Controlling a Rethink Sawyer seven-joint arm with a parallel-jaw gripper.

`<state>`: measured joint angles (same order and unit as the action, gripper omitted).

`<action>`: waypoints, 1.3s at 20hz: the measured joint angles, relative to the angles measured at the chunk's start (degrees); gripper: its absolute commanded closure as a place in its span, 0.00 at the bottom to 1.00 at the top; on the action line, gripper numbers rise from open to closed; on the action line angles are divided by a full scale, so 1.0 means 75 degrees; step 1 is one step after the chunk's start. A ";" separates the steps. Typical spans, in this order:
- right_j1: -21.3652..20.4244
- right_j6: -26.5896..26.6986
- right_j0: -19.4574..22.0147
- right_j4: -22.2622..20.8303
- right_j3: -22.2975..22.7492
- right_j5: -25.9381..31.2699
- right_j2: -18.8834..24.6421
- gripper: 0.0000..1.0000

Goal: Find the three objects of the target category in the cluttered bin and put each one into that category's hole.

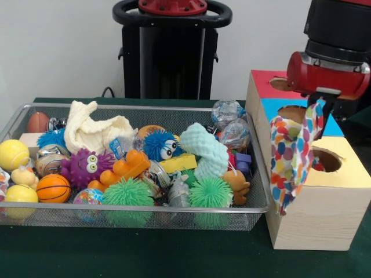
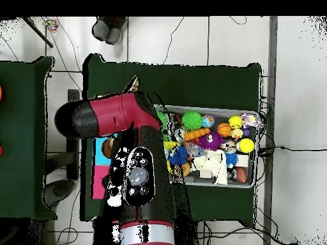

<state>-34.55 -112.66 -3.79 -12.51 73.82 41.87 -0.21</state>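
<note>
Hand (image 1: 320,104) clamped on spotted cloth (image 1: 293,155), hanging over wooden box (image 1: 324,211) beside its yellow hole (image 1: 326,160). Left: wire bin (image 1: 145,217) crowded with spiky balls, cream cloth (image 1: 95,130), orange basketball (image 1: 53,188). Green desk (image 1: 174,255) beneath.

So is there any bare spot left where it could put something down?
Not in the bin; toys fill it edge to edge. Free patches: the green tablecloth in front of the bin, and the box's yellow top around its hole. The polka-dot cloth drapes over the box's near corner.
</note>
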 measured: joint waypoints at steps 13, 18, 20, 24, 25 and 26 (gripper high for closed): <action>0.0181 0.0000 -0.0355 -0.0002 -0.0003 -0.0025 -0.0032 1.00; 0.0446 0.0000 -0.0352 -0.0011 -0.0004 -0.0228 -0.0031 1.00; 0.0522 0.0000 -0.0347 -0.0011 -0.0007 -0.0254 -0.0031 1.00; 0.0841 0.0000 -0.0324 -0.0017 -0.0041 -0.0292 -0.0035 1.00; 0.0908 0.0000 -0.0324 -0.0017 -0.0060 -0.0303 -0.0040 1.00; 0.0974 0.0000 -0.0324 -0.0019 -0.0086 -0.0318 -0.0045 1.00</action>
<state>-27.24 -112.66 -6.22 -12.65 73.17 39.49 -0.55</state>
